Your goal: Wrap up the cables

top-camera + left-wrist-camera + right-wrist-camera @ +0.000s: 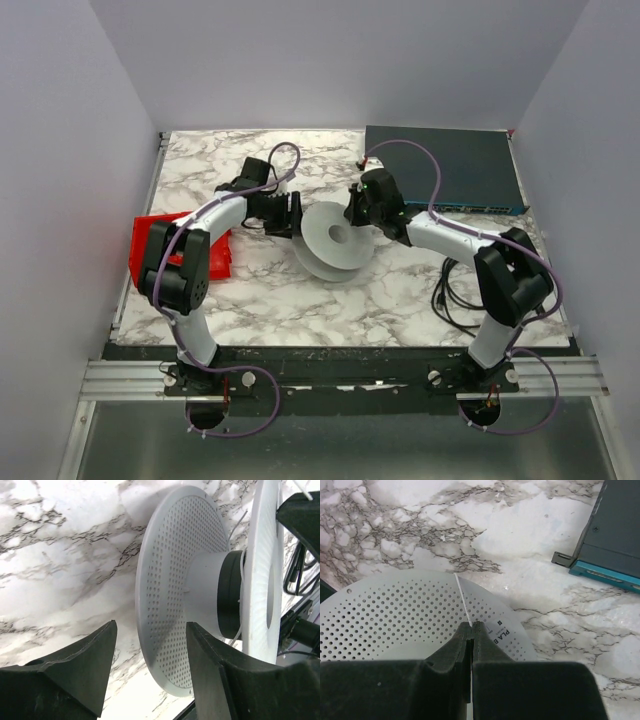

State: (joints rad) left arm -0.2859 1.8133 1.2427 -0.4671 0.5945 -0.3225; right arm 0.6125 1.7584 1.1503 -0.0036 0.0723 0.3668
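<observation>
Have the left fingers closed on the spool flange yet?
No, the left fingers stand wide apart, with the perforated spool flange seen beyond the gap between them.

I am bending both arms inward so that my wrists are facing each other. My left arm [205, 225] is carrying the left gripper [151, 625] with its jaws standing wide apart. My right gripper [471, 629] is pressing its jaws together on a thin white strand [462, 596].
</observation>
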